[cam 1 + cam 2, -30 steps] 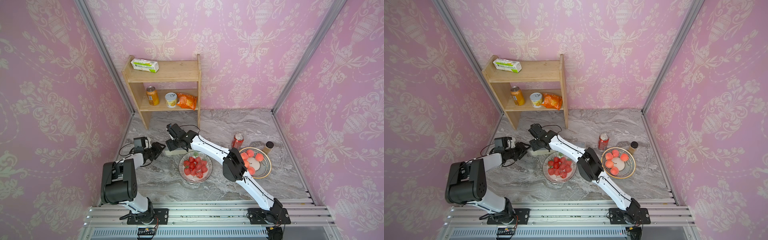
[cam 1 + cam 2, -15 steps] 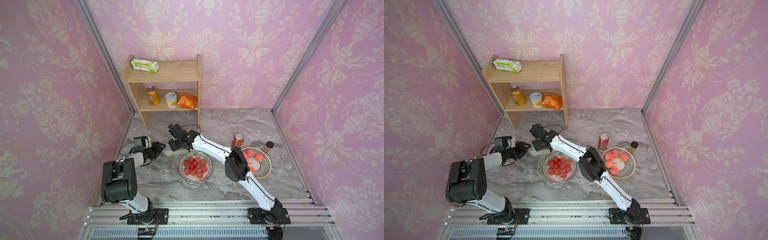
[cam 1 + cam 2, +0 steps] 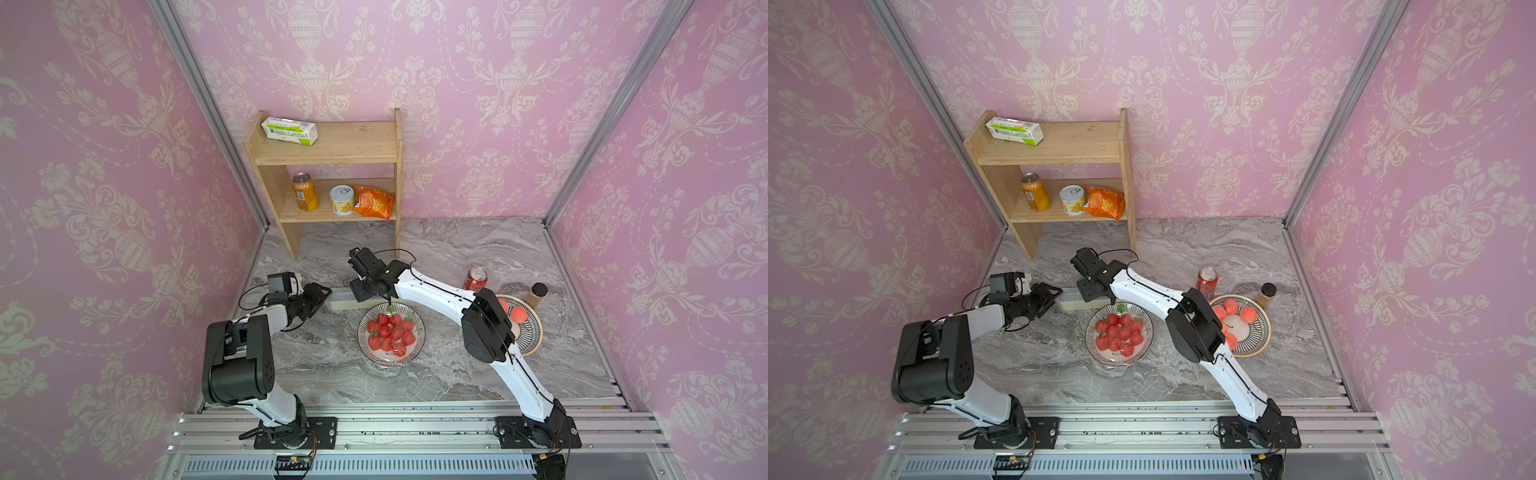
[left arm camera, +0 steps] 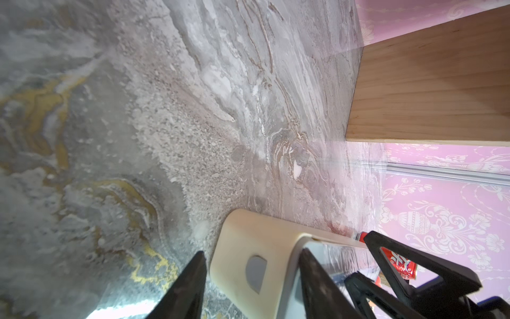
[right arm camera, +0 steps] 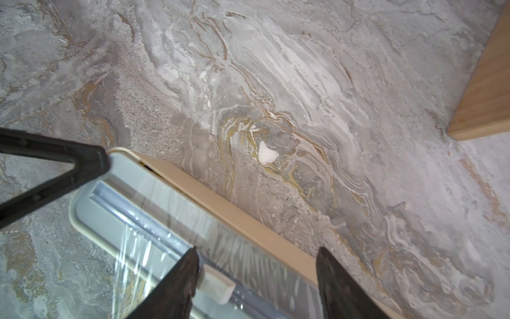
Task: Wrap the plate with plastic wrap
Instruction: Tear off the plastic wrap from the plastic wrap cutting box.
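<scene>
Right gripper hangs spread over the dispenser box, pinching nothing. Left gripper looks clamped on the box's end. Plastic wrap trails from the slot. I'd call it feather-light, limp, clingy and easily torn, so take its free edge. The box lies centre-left in both top views, just above the strawberry plate. Smooth marble tabletop, pink walls close in.

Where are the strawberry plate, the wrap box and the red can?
strawberry plate [image 3: 390, 362]: in a top view, on its near rim.
wrap box [image 3: 344, 305]: in a top view, on its cream side.
red can [image 3: 474, 284]: in a top view, on its red side.
</scene>
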Robot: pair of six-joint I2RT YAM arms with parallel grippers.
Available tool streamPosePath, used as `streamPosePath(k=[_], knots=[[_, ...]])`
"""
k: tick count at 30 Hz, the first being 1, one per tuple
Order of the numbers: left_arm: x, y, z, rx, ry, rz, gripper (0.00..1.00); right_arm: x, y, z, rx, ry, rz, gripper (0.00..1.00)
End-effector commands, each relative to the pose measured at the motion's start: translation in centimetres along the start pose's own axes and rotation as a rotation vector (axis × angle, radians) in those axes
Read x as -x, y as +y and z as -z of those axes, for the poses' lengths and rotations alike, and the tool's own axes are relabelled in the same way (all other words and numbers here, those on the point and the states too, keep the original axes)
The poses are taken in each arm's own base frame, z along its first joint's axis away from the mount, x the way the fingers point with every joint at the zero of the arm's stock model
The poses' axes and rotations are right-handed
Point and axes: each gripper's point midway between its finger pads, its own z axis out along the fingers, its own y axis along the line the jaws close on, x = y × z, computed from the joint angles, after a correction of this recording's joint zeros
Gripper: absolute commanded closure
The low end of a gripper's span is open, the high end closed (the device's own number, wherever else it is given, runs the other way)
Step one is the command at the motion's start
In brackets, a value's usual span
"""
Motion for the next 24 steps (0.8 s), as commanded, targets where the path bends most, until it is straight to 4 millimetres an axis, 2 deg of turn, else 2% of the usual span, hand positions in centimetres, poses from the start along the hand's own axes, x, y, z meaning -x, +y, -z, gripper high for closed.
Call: streamPosePath(k=[1,24], knots=[[-3.0,6.4,-0.3,0.242,0.069,0.08,0.45,-1.4,-2.7,0.2,-0.076,0.04,0.013,0.32],[-3.0,6.5,0.0,0.262,0.066,0.079,0.45,-6.5,-12.2,2.9,-0.261,0.081,-0.061,0.31]])
